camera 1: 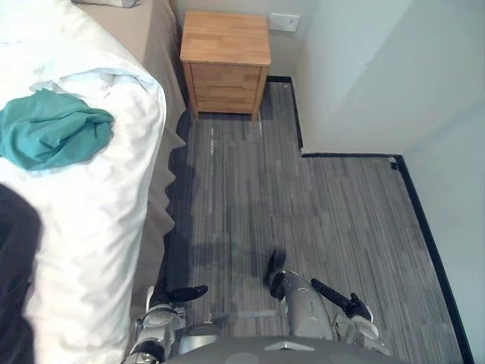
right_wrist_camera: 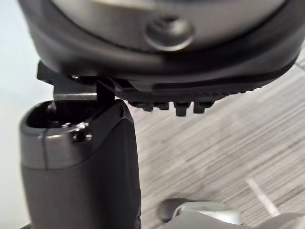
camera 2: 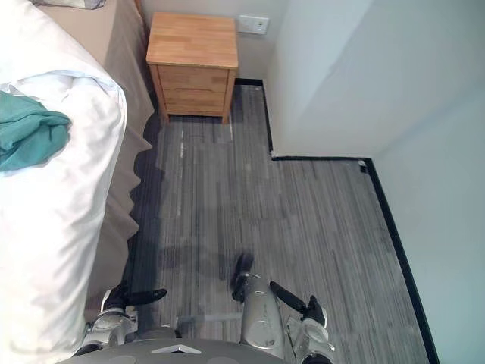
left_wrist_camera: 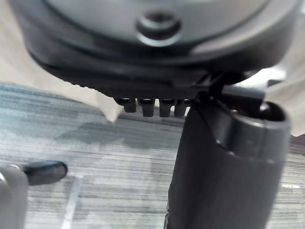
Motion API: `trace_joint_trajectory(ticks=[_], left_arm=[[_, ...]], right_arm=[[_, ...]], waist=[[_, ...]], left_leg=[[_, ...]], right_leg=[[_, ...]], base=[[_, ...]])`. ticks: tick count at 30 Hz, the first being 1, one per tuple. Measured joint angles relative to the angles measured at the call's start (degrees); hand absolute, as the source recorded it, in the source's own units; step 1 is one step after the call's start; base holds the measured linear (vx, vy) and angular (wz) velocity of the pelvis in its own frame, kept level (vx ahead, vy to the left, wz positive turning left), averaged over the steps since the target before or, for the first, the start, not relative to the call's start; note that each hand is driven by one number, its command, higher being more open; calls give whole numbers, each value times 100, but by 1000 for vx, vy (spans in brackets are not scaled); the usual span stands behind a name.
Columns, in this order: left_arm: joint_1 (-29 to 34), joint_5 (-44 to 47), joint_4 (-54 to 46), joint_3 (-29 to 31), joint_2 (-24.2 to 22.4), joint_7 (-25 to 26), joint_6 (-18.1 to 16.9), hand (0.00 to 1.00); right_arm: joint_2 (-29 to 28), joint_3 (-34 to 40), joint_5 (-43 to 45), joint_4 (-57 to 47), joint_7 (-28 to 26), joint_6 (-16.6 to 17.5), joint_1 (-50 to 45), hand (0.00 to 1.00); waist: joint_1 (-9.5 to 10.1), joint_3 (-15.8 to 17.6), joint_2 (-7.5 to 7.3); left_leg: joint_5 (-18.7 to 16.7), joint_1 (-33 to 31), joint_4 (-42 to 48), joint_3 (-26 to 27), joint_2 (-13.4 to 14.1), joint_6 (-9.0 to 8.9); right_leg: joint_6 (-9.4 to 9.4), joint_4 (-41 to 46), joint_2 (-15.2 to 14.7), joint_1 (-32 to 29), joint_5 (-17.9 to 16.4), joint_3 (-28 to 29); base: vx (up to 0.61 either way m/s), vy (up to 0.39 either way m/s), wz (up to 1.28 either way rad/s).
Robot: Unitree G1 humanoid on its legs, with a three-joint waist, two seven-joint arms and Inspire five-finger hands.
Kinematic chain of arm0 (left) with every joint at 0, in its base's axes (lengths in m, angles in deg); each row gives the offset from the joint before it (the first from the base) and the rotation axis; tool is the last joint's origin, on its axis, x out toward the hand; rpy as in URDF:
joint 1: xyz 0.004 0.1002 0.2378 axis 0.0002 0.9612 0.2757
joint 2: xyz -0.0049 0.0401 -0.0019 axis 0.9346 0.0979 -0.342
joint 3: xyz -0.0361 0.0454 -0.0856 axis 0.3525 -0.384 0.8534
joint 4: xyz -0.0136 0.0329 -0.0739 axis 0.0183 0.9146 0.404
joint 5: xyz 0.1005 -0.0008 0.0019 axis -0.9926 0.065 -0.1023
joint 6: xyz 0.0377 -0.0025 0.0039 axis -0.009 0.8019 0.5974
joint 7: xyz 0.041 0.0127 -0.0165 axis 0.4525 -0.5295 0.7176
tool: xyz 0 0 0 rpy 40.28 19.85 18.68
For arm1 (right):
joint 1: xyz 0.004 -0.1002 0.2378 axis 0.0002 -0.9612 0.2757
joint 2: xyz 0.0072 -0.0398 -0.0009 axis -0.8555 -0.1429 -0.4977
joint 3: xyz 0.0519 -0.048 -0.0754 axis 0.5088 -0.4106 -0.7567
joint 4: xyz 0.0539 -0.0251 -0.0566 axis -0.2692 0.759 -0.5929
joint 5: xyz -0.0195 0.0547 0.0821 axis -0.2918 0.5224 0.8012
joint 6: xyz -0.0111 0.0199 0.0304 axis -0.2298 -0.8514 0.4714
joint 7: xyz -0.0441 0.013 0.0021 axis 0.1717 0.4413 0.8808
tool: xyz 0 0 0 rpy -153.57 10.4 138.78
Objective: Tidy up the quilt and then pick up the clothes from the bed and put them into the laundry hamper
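A teal garment (camera 1: 49,127) lies crumpled on the white quilt (camera 1: 91,227), which covers the bed along the left side and hangs rumpled over its edge. A dark shape (camera 1: 15,265) sits on the quilt at the near left; I cannot tell what it is. My left hand (camera 1: 186,292) hangs low beside the bed's edge with straight fingers and holds nothing; its thumb (left_wrist_camera: 224,162) shows over the floor in the left wrist view. My right hand (camera 1: 339,298) hangs over the carpet to the right, relaxed and holding nothing.
A wooden nightstand (camera 1: 225,61) stands against the far wall beside the bed's head. Grey striped carpet (camera 1: 303,212) runs from the bed to a white wall corner (camera 1: 364,91) that juts in at the right. A wall socket (camera 1: 284,21) sits behind the nightstand.
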Motion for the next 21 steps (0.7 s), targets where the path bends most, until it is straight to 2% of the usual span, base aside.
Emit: trace_joint_trajectory(ticks=[1, 2, 3, 4, 5, 6, 7, 8, 9, 10, 11, 12, 13, 14, 15, 16, 17, 18, 19, 20, 21], left_arm=[[54, -4, 42, 17, -16, 3, -7, 100], [32, -5, 81, 15, -149, -16, -27, 100], [19, -6, 114, 14, -242, -43, -78, 100], [31, -6, 126, 16, -278, -48, -98, 100], [70, -8, 170, 100, -375, -77, -118, 100], [182, -16, 147, 352, -441, -122, -118, 100], [210, 2, 130, 465, -474, -125, -128, 100], [203, 39, -5, 744, -525, -118, -144, 100], [199, 63, -71, 791, -516, -119, -175, 100], [197, 70, -183, 804, -463, -112, -243, 100], [195, 69, -296, 784, -429, -118, -271, 100], [195, 73, -333, 787, -428, -121, -276, 100], [192, 88, -405, 789, -431, -117, -283, 100], [191, 92, -428, 788, -426, -116, -284, 100], [198, 74, -424, 771, -407, -109, -276, 100], [235, 71, -382, 733, -404, -106, -263, 100], [237, 76, -342, 734, -398, -120, -251, 100], [177, 74, -271, 760, -303, -144, -241, 100], [175, 72, -262, 760, -152, -140, -239, 100], [176, 68, -250, 771, -111, -140, -235, 100], [176, 69, -155, 923, -146, -132, -217, 100]], right_arm=[[18, 3, 1, 17, -23, 6, 21, 100], [104, 6, -17, 50, -26, 6, 144, 100], [146, 9, -21, 74, -15, 2, 256, 100], [142, 6, -25, 75, -6, 1, 271, 100], [142, 8, -41, 83, -6, 5, 258, 100], [140, -2, -44, 98, 6, -15, 247, 100], [162, -31, -57, 110, 17, -19, 217, 100], [213, -115, -72, 131, 60, -16, 161, 100], [222, -168, -71, 151, 70, -21, 147, 100], [227, -305, -73, 190, 95, -17, 118, 100], [230, -438, -73, 261, 112, -21, 131, 100], [230, -485, -75, 276, 111, -28, 182, 100], [221, -531, -162, 355, 108, -45, 254, 100], [203, -540, -243, 397, 106, -63, 287, 100], [154, -540, -285, 446, 100, -99, 305, 100], [172, -530, -282, 442, 33, -144, 305, 100], [186, -536, -293, 446, 24, -145, 293, 100], [76, -589, -298, 462, 60, -143, 292, 100], [-34, -608, -371, 446, 82, -128, 281, 100], [-66, -626, -487, 452, 80, -127, 284, 100], [-86, -796, -549, 486, 77, -115, 315, 100]], waist=[[-5, 44, 78], [-3, 48, 302], [15, 53, 394], [23, 51, 393], [23, 47, 422], [6, 36, 482], [7, 53, 513], [102, 105, 619], [167, 129, 615], [277, 191, 515], [332, 196, 490], [347, 195, 483], [422, 196, 484], [481, 198, 478], [538, 195, 473], [547, 147, 551], [548, 127, 581], [545, 65, 336], [546, -47, 56], [550, -57, -13], [631, -70, 1]], left_leg=[[-91, 279, -12, -57, 116, -157], [53, 386, 115, -60, 384, -347], [455, 332, 424, -123, 540, -315], [690, 246, 706, -221, 578, -266], [1254, -40, 1518, -429, 711, -153], [2048, -488, 2574, -654, 906, 111], [2379, -769, 3230, -750, 1039, 195], [1859, -1591, 4930, -707, 1349, 250], [1594, -1832, 5363, -591, 1408, 287], [1182, -2256, 5760, -357, 1431, 331], [881, -2637, 5708, -145, 1305, 320], [746, -2829, 5548, -49, 1200, 312], [465, -3107, 4968, 181, 943, 311], [376, -3179, 4515, 324, 800, 304], [427, -3200, 3342, 750, 571, 353], [946, -3206, 2153, 1405, 447, 467], [1171, -3212, 1858, 1873, 463, 955], [1123, -3049, 1703, 2549, 347, 1228], [1062, -3124, 1722, 3180, 248, 1278], [938, -3141, 1789, 3415, 243, 1404], [474, -3040, 1783, 3530, 211, 1588]], right_leg=[[-232, 181, 87, 61, 893, 223], [-349, 810, 216, -70, 1119, 281], [-463, 1386, 298, -146, 628, 286], [-489, 1571, 322, -118, 453, 266], [-509, 1694, 395, 122, 135, 133], [-527, 1502, 508, 530, -120, 64], [-562, 1336, 608, 789, -226, -1], [-640, 959, 868, 1406, -325, -31], [-656, 864, 913, 1628, -374, -31], [-646, 669, 967, 2022, -494, -8], [-615, 444, 974, 2384, -592, 31], [-595, 348, 971, 2528, -647, 59], [-537, 243, 912, 2736, -691, 137], [-490, 227, 856, 2813, -720, 151], [-376, 213, 776, 2968, -812, 124], [-217, 180, 791, 3132, -967, 46], [-153, 166, 819, 3240, -1069, -28], [-93, 138, 646, 3435, -1329, -122], [-23, 20, 564, 3479, -1326, -301], [51, -58, 564, 3555, -1268, -362], [211, 204, 575, 3597, -1318, -412]], base=[[808, -530, 45], [785, -566, 21], [610, -504, 9], [582, -556, 3], [594, -520, 14], [593, -457, 18], [692, -390, 20], [451, -216, 10], [611, -283, 0], [450, -182, -9], [540, -204, -8], [450, -87, -17], [362, -22, -27], [454, 12, -40], [446, 37, -20], [453, 45, 4], [488, 55, 60], [543, 57, 97], [658, 24, 106], [660, 20, 92], [658, 36, 81]])
